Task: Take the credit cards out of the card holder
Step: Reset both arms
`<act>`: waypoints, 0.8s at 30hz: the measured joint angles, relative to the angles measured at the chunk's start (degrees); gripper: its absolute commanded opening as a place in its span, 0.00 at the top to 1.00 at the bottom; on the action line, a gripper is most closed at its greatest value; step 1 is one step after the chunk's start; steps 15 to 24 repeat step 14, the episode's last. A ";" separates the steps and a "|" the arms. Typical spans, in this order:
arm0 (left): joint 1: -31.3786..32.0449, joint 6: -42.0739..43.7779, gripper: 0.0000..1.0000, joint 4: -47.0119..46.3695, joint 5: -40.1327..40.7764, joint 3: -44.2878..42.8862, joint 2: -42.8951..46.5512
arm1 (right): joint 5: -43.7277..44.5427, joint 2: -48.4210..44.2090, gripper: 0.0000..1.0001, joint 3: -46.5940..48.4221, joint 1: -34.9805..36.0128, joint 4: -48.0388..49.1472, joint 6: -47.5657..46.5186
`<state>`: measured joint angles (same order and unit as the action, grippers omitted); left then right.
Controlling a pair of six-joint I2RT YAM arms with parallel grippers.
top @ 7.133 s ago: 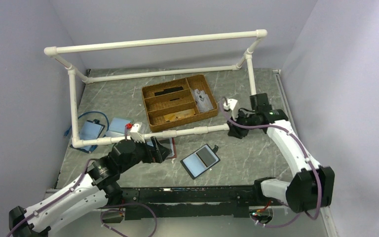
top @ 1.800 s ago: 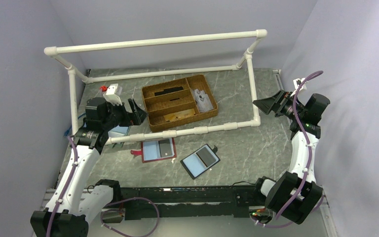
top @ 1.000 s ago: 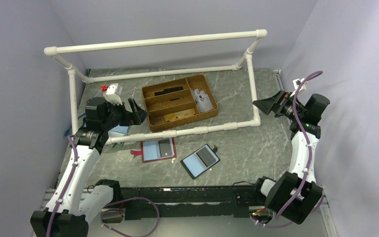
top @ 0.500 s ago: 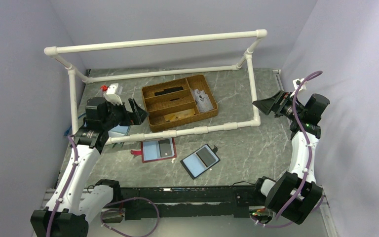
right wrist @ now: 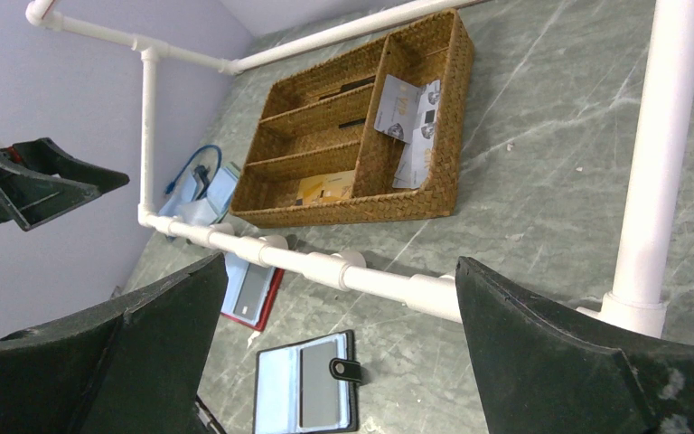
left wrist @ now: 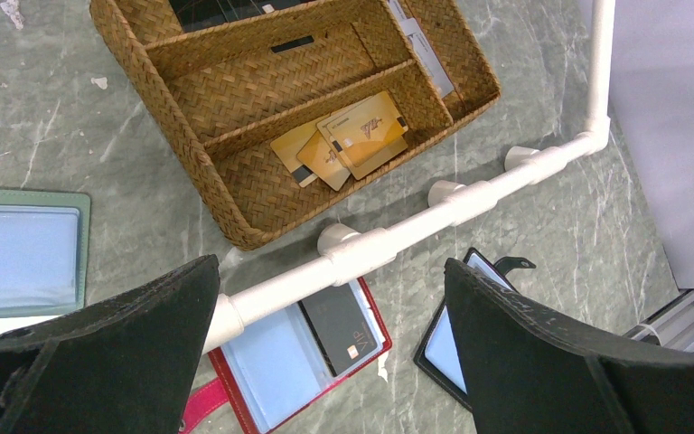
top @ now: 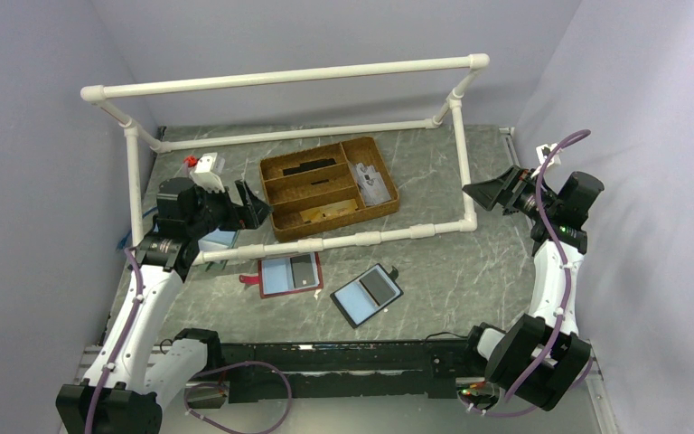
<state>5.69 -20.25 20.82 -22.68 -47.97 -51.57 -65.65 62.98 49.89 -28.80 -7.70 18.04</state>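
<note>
The left gripper (top: 255,206) and right gripper (top: 481,192) are held wide open, empty. The card holder (top: 368,295) is laid open, slanted, low between them, about equally far from each.

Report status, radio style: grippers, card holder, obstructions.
Left gripper open, raised, empty. Right gripper same. Card holder lies open, one card inside. White pipe rail just beyond it.

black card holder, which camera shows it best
Top external: the black card holder lies open and whole, one card showing. Right wrist shows it at the frame's bottom edge; left wrist catches only a part behind its own finger.
</note>
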 measured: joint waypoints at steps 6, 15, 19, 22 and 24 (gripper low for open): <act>0.00 0.00 0.01 0.00 0.00 0.00 0.00 | 0.00 0.00 0.00 0.00 0.00 -0.02 -0.09; 0.00 0.00 0.01 0.00 0.00 0.02 0.00 | 0.94 -0.07 0.00 0.33 0.00 -1.40 -1.51; 0.00 0.00 0.01 0.00 0.00 0.02 0.00 | 0.94 -0.07 0.00 0.33 0.00 -1.40 -1.51; 0.00 0.00 0.01 0.00 0.00 0.02 0.00 | 0.94 -0.07 0.00 0.33 0.00 -1.40 -1.51; 0.00 0.00 0.01 0.00 0.00 0.02 0.00 | 0.94 -0.07 0.00 0.33 0.00 -1.40 -1.51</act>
